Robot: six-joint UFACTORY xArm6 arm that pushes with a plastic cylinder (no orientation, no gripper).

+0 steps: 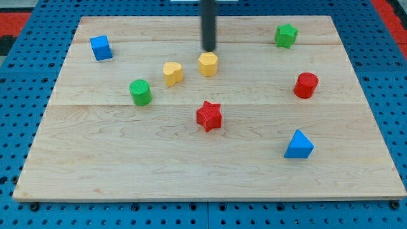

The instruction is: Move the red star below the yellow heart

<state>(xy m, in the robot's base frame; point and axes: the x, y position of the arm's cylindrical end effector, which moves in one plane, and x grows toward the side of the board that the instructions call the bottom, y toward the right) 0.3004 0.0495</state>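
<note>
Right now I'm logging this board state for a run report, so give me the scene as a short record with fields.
my tip: just above the yellow hexagon, view's top centre
yellow heart: left of the hexagon
red star: below and to the right of the heart, apart from it
other blocks: green cylinder, blue cube, green star, red cylinder, blue triangle
task status: not yet done

place: lab or robot test bench | shown by: blue pegboard (19, 76) with a regular hole grid seen under a bare wooden table (127, 152) | small coloured test blocks laid out on it
</note>
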